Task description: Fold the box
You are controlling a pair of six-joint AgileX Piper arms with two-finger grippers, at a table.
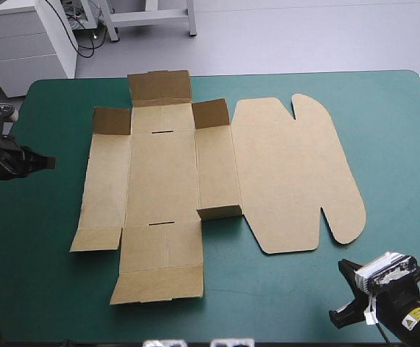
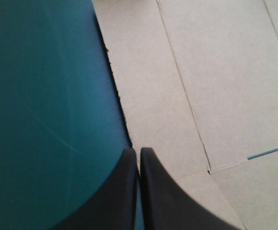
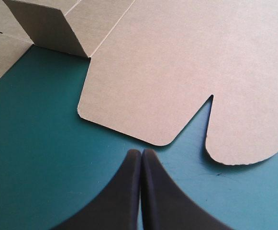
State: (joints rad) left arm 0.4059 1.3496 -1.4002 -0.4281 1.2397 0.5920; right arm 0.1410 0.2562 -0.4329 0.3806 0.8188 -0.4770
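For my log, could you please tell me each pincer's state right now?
Left pincer: closed, holding nothing.
Right pincer: closed, holding nothing.

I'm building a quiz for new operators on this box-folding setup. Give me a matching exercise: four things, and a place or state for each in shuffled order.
Things:
1. left gripper
2. right gripper
3. lid panel
4. far corner flap

Places or states:
A. lies flat on the teal-green cover
B. raised upright
C. shut, pointing at the left edge of the box
D. shut, just short of the lid panel's rounded near edge

Pairs: 1-C, 2-D, 3-A, 4-B.
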